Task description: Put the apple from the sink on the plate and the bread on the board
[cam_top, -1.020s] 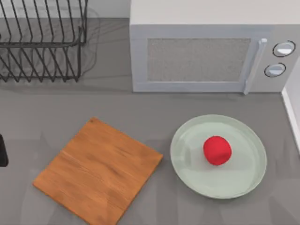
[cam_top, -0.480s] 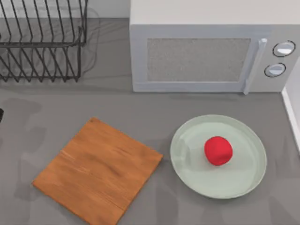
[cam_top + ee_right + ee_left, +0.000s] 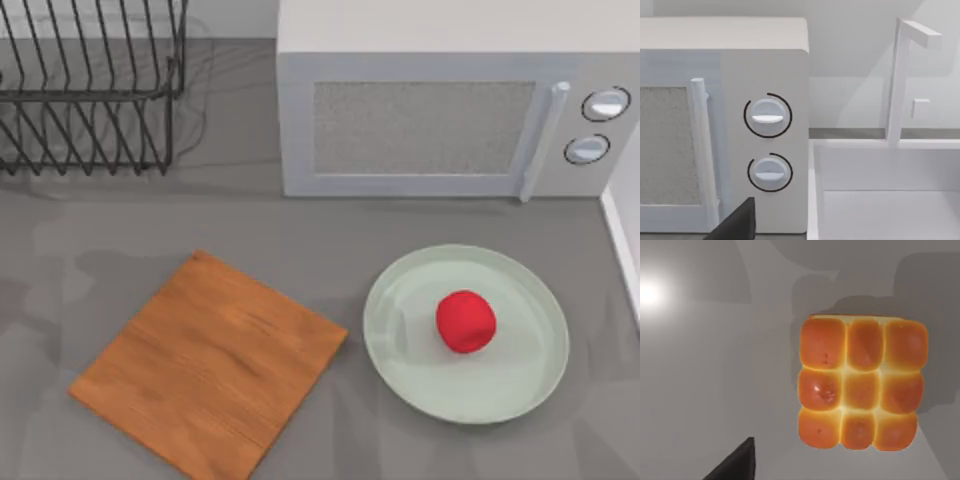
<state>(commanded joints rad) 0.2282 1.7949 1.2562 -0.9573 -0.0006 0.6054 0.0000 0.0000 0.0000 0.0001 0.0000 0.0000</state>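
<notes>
The small red apple (image 3: 465, 321) sat on the pale mint-green round plate (image 3: 400, 350), right of the bare orange-brown wooden board (image 3: 210, 365). The left tool's camera looked down on the golden grid-scored bread (image 3: 862, 382); neither tool's opening could be told.

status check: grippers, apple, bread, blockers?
Apple on the plate. Board bare. Left wrist view looks down on the bread lying on a grey surface, ungripped. Right wrist view faces the microwave and sink. No blockers seen.

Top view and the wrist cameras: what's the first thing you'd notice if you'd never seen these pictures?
The bright red apple jumps out, sitting on the pale green plate at the table's right. Beside it on the left lies the orange-brown board, with nothing on it. In the left wrist view, the golden bread glows on a grey surface, just below the camera.
</notes>
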